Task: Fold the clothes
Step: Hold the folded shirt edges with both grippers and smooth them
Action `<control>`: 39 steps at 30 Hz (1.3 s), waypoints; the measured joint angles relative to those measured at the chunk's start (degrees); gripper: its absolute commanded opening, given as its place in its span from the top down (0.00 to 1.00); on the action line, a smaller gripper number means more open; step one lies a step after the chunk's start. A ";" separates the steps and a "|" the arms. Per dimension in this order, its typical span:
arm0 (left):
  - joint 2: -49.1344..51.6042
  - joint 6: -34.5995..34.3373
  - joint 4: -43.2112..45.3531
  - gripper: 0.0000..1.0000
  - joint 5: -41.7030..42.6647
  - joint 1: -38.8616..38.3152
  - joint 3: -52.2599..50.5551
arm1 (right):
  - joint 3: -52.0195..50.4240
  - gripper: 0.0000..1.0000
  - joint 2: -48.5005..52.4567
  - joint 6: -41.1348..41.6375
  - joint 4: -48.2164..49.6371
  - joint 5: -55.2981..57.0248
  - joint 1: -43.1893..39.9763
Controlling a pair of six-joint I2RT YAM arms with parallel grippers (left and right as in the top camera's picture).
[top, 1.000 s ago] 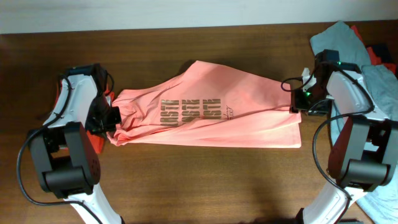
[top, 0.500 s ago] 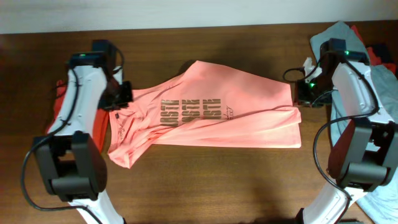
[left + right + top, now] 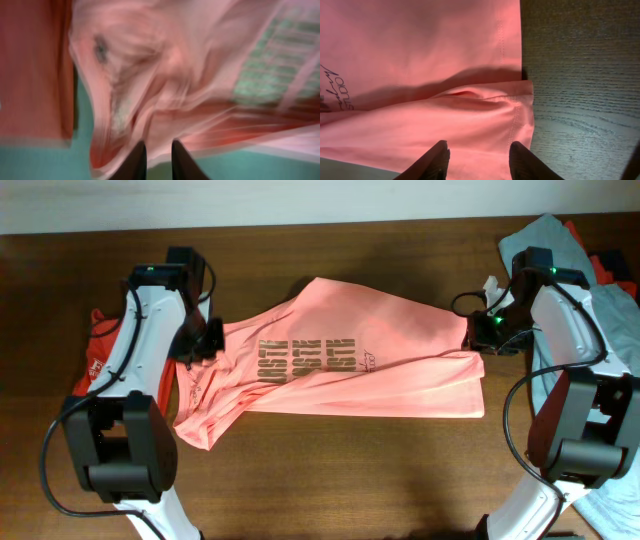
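The salmon-pink T-shirt [image 3: 340,365] with tan-gold lettering lies spread across the table, collar end to the left and hem to the right. My left gripper [image 3: 205,345] is at its upper left edge. In the blurred left wrist view the fingers [image 3: 159,150] are nearly together, with nothing between the tips. My right gripper [image 3: 482,340] hovers over the hem corner. In the right wrist view it [image 3: 477,150] is open and empty above the folded hem [image 3: 420,75].
A grey-blue shirt [image 3: 545,240] and a red-orange one [image 3: 603,265] lie piled at the right edge by the right arm. Another red-orange garment [image 3: 100,360] lies under the left arm. The wooden table [image 3: 330,470] shows bare in front.
The left gripper moved up and right along the shirt's left end, and the sleeve part dropped down towards the front. The right gripper shifted slightly at the hem.
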 measured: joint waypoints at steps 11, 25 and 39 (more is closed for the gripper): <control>0.00 -4.87 -12.66 0.81 -7.58 0.13 -9.57 | 0.00 0.50 0.00 0.02 -1.75 -0.09 0.00; 0.00 -8.02 0.98 0.81 -8.44 -3.41 -24.87 | 0.00 0.50 0.00 0.00 -1.88 -0.20 0.00; -0.04 -11.54 7.10 0.81 -9.88 -4.22 -29.20 | 0.00 0.50 0.00 0.00 -2.12 -0.20 0.00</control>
